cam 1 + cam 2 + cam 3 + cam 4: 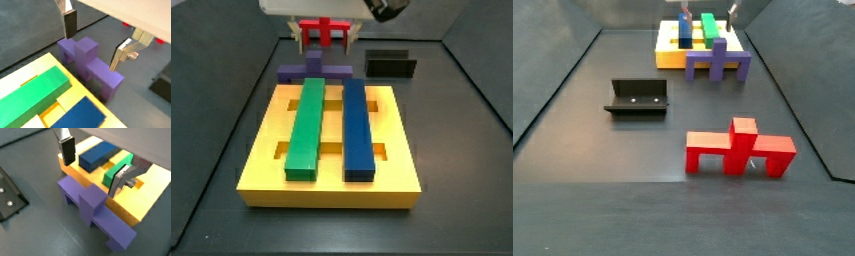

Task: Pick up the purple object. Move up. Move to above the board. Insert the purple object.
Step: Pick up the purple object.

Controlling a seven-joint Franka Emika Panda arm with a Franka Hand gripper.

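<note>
Grey floor, end effector [93, 47] straddling purple object [90, 67]

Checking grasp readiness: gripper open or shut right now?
Open. In the first wrist view the gripper straddles the purple object, fingers apart.

You are viewing a laboratory test cell with a dark floor [593, 140] and raised dark walls [478, 80]. The gripper [93, 47] hangs over coloured test blocks beside the fixture [636, 97].

gripper [321, 48] body cut by frame top | purple object [315, 72] partly hidden behind board [331, 175]
</note>
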